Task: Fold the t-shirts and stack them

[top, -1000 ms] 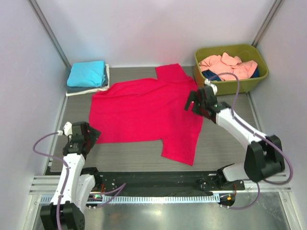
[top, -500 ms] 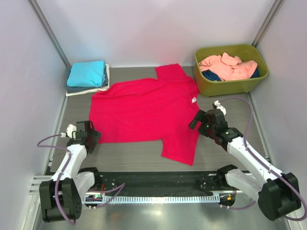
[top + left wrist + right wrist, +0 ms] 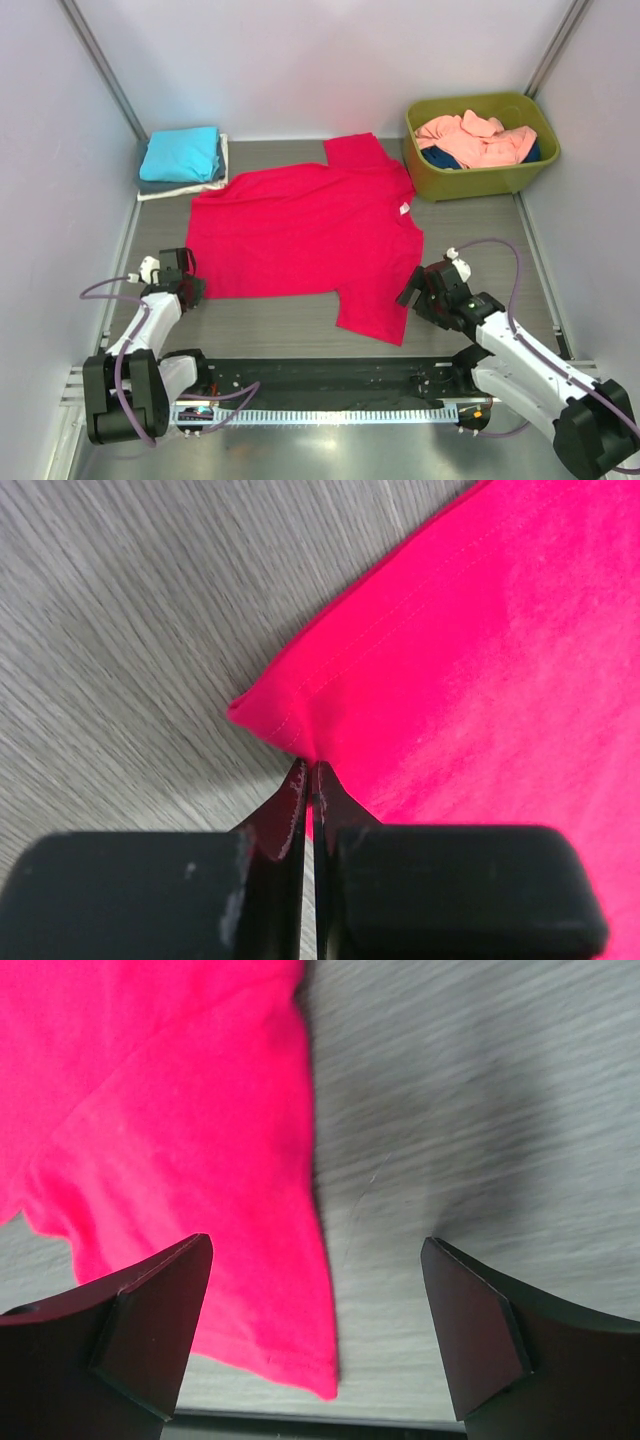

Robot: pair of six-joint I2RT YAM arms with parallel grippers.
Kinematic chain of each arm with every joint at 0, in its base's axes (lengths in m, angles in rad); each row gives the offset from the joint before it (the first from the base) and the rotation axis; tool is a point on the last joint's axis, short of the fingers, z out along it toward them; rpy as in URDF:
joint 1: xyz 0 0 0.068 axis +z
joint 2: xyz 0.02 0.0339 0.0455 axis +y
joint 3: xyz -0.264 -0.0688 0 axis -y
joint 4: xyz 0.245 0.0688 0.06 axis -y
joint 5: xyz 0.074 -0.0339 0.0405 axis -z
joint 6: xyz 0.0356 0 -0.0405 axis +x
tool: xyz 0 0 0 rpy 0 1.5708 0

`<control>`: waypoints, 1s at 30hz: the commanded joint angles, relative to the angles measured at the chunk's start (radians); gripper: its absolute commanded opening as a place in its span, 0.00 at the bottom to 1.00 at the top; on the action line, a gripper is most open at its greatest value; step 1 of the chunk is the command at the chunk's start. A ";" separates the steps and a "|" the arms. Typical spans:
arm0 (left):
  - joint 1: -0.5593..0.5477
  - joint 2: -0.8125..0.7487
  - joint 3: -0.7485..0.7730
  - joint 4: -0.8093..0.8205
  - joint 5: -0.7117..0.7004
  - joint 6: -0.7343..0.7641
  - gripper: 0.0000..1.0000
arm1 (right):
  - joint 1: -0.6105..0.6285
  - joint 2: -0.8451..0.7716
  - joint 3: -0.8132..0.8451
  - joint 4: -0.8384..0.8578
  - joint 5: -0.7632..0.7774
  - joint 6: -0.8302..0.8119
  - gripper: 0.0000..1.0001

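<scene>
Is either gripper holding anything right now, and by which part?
The left gripper has its fingers shut on the crimson t-shirt, pinching it at its near-left hem corner. The right gripper is open, holding nothing.

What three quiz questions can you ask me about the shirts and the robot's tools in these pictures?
1. Pick one. What lies in the olive-green tub?
A) salmon-pink and dark blue clothes
B) a folded white towel
C) nothing at all

2. True or false: the right tool is wide open.

3. Fill the gap. The folded turquoise t-shirt tops the stack in the far ___ corner of the table.

Key: 1 A; 2 true; 3 left.
</scene>
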 commanded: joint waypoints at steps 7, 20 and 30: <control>0.004 -0.051 -0.032 0.055 0.043 0.051 0.00 | 0.183 -0.078 -0.048 -0.081 0.066 0.178 0.81; 0.005 -0.105 -0.055 0.082 0.077 0.074 0.00 | 0.451 0.024 -0.019 -0.127 0.105 0.364 0.59; 0.007 -0.149 -0.072 0.091 0.094 0.081 0.00 | 0.536 0.029 0.008 -0.210 0.166 0.425 0.03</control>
